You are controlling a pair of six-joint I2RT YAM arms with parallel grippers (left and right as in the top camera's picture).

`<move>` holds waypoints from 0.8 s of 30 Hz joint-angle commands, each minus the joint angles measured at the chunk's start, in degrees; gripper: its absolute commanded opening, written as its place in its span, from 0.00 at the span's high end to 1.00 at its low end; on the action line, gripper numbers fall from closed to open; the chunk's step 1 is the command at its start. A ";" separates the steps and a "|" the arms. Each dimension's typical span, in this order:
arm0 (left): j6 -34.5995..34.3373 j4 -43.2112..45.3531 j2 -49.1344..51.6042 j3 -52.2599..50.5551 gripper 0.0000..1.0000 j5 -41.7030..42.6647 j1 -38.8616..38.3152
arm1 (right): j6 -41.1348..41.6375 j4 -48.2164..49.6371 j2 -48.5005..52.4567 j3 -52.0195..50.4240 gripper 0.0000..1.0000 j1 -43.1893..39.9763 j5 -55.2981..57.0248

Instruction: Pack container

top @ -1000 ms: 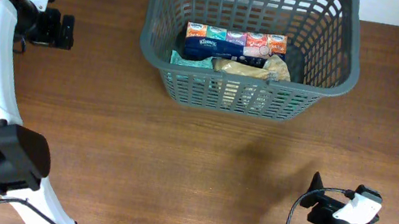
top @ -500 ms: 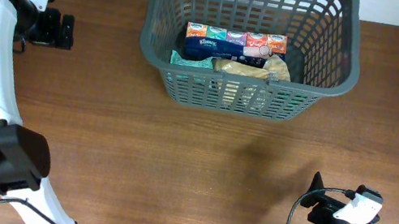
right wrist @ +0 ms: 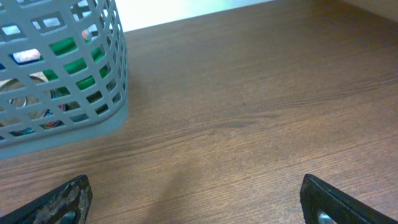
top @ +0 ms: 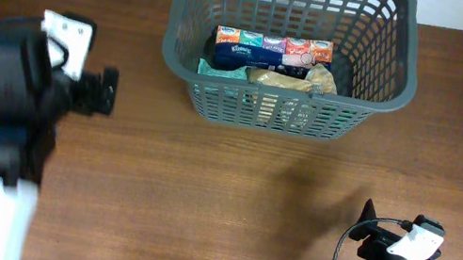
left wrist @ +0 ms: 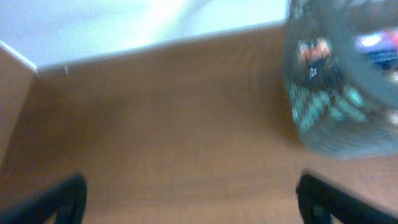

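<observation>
We judge packing done: the large dark grey plastic lattice basket (top: 217,101) at twelve o'clock holds colourful packets (top: 273,46), left tool (top: 106,92) and right tool (right wrist: 196,202) spread, empty.

container (top: 217,101): dark grey, slotted lattice | table (top: 200,201): brown wood grain | tissue pack (top: 238,51): blue

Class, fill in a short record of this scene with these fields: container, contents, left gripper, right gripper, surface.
container: dark grey, slotted walls, at the far side of the table
contents: Kleenex pack, tan packet, teal item
left gripper: open, empty, left of the container, not touching it
right gripper: open, empty, at the near right, well clear of the container
surface: brown wooden table
</observation>
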 commanded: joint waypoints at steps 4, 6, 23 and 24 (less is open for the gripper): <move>0.85 29.79 -31.74 -35.30 0.01 0.26 -6.10 | 0.66 -0.09 -0.44 -0.42 0.01 0.50 0.87; 0.85 32.37 -38.18 -42.47 0.01 0.24 -6.58 | 0.66 -0.09 -0.44 -0.42 0.01 0.50 0.87; 0.85 37.22 -53.51 -68.96 0.01 0.22 -6.58 | 0.66 -0.09 -0.44 -0.42 0.01 0.50 0.87; 0.85 37.16 -53.51 -69.05 0.01 0.20 -6.58 | 0.66 -0.09 -0.44 -0.42 0.01 0.50 0.87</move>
